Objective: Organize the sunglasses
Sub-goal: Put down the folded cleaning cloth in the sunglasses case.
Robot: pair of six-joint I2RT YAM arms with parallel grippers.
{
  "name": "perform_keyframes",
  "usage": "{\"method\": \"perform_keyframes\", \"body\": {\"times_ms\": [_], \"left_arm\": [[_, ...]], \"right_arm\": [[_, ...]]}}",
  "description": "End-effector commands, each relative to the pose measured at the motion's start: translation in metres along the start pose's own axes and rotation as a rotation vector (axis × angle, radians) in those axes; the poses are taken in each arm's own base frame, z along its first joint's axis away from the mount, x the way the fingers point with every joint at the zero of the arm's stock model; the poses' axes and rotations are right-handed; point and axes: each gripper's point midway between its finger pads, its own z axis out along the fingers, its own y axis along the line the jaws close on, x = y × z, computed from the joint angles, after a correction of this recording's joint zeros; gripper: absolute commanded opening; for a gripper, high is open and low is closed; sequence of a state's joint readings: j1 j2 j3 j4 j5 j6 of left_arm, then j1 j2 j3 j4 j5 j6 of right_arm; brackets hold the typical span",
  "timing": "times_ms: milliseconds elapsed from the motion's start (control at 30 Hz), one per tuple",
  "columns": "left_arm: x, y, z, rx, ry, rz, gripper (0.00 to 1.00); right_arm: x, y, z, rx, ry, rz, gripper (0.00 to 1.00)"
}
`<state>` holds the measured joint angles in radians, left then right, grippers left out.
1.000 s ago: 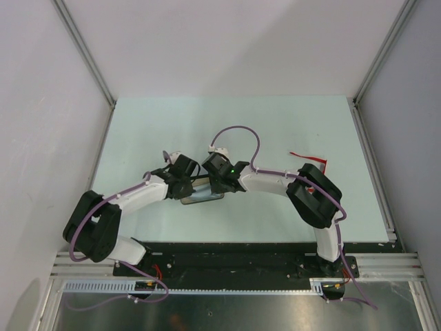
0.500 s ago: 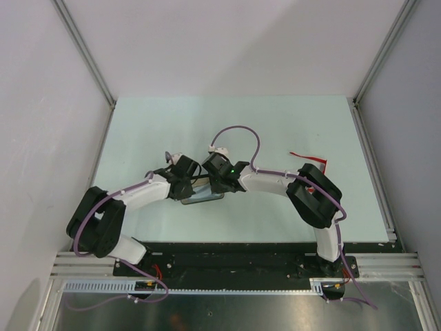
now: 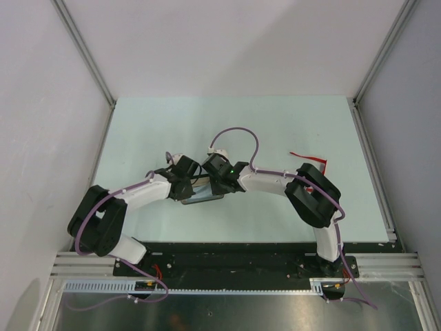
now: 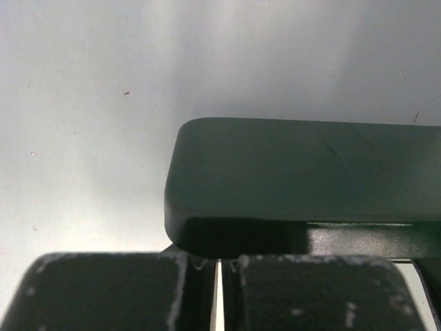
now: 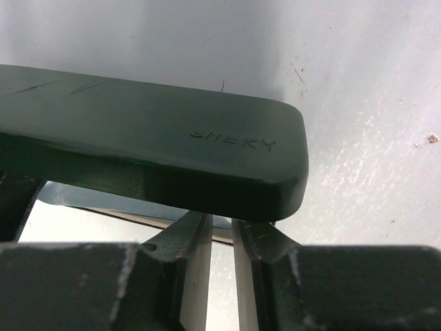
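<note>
The big pale table [image 3: 172,124] has 2 robot arms meeting in the middle over a dark case [image 3: 205,198]. The case lid looks wide open, like a mouth. The left gripper [image 4: 217,269] sits at 1 end with its fingers pressed together, and I see nothing between them. The right gripper [image 5: 220,231] sits at the other end, under the lid, with a thin gap between its fingers. I cannot tell if it pinches anything. The red sunglasses [image 3: 303,155] lie well apart on the right, partly hidden by the right arm, not in the case. I think the lid could snap down if a gripper slips, because the case looks smooth. The right arm could also bump the sunglasses when it swings. The lid says "SHEKY" [image 5: 233,140] in small pressed letters.
</note>
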<state>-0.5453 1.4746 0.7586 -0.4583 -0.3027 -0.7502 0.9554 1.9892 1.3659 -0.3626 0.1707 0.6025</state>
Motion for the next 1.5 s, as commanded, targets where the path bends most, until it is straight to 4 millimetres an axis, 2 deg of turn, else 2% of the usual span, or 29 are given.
{"method": "perform_keyframes", "body": {"times_ms": [0, 133, 233, 567, 967, 1133, 1467], "left_arm": [[-0.009, -0.004, -0.002, 0.007, -0.012, 0.004, 0.01], [-0.011, -0.006, -0.003, 0.012, -0.016, 0.004, 0.0], [-0.014, -0.009, -0.006, 0.023, -0.024, 0.003, 0.0], [-0.027, -0.015, -0.019, 0.061, -0.062, -0.004, 0.0], [-0.034, -0.015, -0.028, 0.062, -0.084, -0.001, 0.0], [-0.032, -0.013, -0.025, 0.051, -0.072, 0.004, 0.0], [-0.024, -0.011, -0.017, 0.031, -0.039, 0.012, 0.0]], "right_arm": [[-0.011, 0.006, -0.001, -0.01, -0.019, 0.015, 0.19], [-0.015, 0.007, -0.004, -0.009, -0.024, 0.021, 0.04], [-0.019, 0.009, -0.007, -0.005, -0.029, 0.018, 0.0], [-0.033, 0.016, -0.021, 0.013, -0.011, 0.015, 0.0], [-0.019, 0.007, -0.022, 0.046, 0.058, 0.031, 0.0], [-0.015, 0.003, -0.021, 0.052, 0.088, 0.035, 0.0], [-0.011, 0.006, -0.007, 0.046, 0.116, 0.018, 0.05]]}}
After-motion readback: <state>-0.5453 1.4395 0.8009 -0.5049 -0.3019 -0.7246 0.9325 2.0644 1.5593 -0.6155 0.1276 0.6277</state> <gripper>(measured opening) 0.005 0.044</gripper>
